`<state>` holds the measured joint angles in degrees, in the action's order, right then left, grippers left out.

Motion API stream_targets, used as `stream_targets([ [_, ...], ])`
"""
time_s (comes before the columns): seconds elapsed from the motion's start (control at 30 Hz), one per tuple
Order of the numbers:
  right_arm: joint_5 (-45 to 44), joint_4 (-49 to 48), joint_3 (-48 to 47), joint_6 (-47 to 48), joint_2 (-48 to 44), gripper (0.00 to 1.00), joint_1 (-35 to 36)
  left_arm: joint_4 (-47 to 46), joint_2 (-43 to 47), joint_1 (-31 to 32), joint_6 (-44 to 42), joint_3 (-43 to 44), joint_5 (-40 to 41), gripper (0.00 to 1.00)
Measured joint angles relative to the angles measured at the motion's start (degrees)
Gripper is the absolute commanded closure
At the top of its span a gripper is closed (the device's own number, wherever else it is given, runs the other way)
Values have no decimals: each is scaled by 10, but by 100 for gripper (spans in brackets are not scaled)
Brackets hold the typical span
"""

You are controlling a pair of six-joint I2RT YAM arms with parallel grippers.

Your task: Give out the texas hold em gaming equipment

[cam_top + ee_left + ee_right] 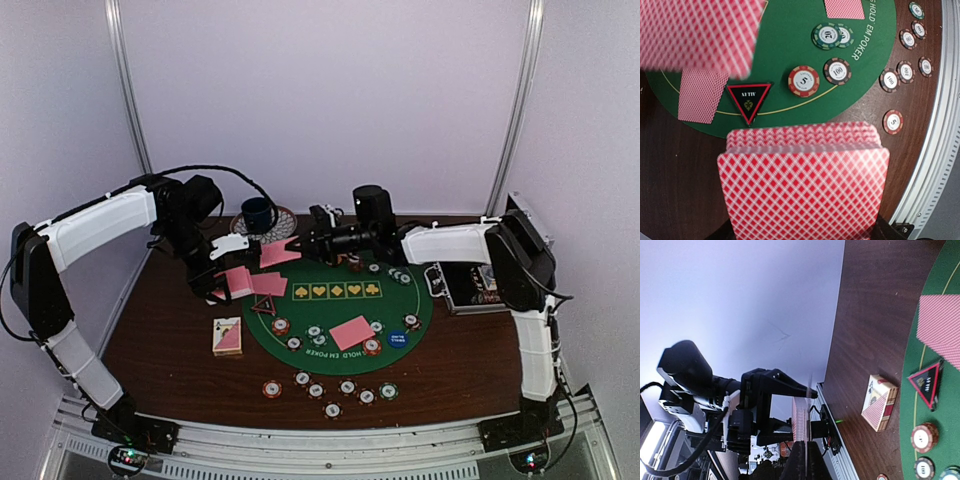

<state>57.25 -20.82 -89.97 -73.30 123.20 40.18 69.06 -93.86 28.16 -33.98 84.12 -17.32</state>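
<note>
My left gripper [218, 283] is shut on a deck of pink-backed playing cards [802, 175], held on edge above the table's left side; the deck hides its fingers. My right gripper [805, 444] is shut on a single card [280, 254], seen edge-on in the right wrist view just beside the deck [799, 418]. Three cards [268, 284] [350, 332] lie face down on the green felt mat [385, 310]. The red-edged black triangle marker [748, 100] sits at the felt's edge by striped chips [803, 81]. Several more chips [332, 390] lie in a row on the wood.
A card box [228, 337] lies on the wood left of the felt. The blue cup [258, 213] on its saucer stands at the back. A black metal-edged case [470, 285] sits at the right. A blue disc [398, 339] lies on the felt.
</note>
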Motion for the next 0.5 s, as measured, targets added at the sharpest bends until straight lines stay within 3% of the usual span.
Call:
stream_targets([
  [0.23,1,120,-29,90,-14,100,-89,0,0,0,0,0,5,100],
  [0.5,-54,324,-220,247,76,100,-162,0,0,0,0,0,6,100],
])
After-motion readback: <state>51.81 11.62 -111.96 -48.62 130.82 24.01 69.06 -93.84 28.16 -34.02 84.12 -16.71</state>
